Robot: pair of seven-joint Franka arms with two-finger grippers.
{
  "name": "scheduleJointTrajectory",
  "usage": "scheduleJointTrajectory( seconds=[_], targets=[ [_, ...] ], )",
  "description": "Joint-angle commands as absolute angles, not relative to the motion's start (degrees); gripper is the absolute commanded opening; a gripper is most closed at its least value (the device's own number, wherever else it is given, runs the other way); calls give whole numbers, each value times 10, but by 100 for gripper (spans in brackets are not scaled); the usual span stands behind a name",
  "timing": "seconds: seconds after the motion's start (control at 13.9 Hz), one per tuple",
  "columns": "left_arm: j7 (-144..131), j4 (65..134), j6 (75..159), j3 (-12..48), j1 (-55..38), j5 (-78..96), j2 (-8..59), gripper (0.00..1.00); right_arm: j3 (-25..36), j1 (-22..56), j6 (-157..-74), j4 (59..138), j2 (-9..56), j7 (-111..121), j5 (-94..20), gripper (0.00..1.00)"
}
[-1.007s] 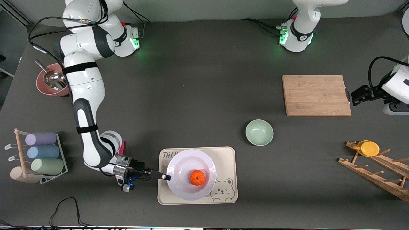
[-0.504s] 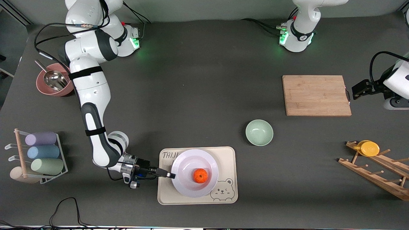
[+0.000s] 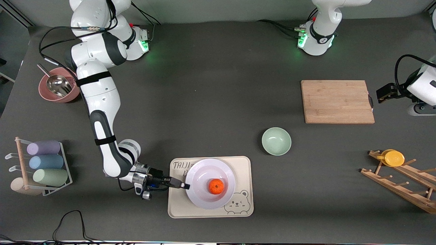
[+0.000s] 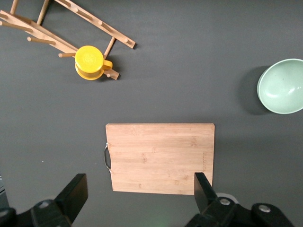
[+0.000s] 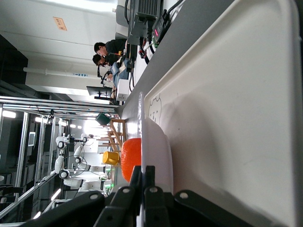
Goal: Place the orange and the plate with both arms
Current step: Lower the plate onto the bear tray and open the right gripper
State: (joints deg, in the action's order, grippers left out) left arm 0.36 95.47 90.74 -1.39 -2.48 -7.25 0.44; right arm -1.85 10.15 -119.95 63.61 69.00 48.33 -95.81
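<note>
1. Front view: the right gripper (image 3: 186, 186) pinched the plate (image 3: 204, 170) rim, steadying it on the tray (image 3: 243, 163)
2. The orange (image 3: 216, 186) sat in it
3. The left gripper (image 4: 139, 198), fingers spread, waited over the cutting board (image 3: 337, 101)

front: high, facing robots | left wrist: downward over cutting board (image 4: 160, 157) | right wrist: table-level, close

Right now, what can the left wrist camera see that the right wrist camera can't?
Only the left wrist view shows the wooden cutting board, the green bowl and the open left gripper over the board. Only the right wrist view shows the orange on the plate, the cream tray beneath, and the right gripper pinching the plate's rim. Both show the yellow cup on the wooden rack.
</note>
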Motion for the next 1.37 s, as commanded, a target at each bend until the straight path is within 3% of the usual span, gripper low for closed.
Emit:
scheduleJointTrajectory(
  seconds=[0.0, 0.14, 0.22, 0.29, 0.65, 1.08, 1.29],
  targets=[
    [-38, 953, 895, -16, -40, -80, 1, 100, -21, 105, -1206, 623, 708, 502, -973, 0],
    [-61, 953, 896, -2, -44, -83, 1, 100, -21, 105, -1206, 623, 708, 502, -972, 0],
    [-62, 953, 898, 1, -43, -84, 1, 100, -21, 105, -1206, 623, 708, 502, -972, 8],
    [-62, 953, 900, 1, -42, -84, 1, 100, -21, 105, -1206, 623, 708, 500, -971, 26],
    [-63, 953, 905, 3, -44, -78, 0, 100, -21, 105, -1206, 623, 707, 497, -971, 49],
    [-64, 953, 903, 6, -47, -79, 0, 100, -19, 106, -1237, 649, 662, 452, -953, 47],
    [-64, 953, 904, 7, -47, -79, 0, 100, -18, 101, -1242, 670, 629, 400, -891, 47]
  ],
)
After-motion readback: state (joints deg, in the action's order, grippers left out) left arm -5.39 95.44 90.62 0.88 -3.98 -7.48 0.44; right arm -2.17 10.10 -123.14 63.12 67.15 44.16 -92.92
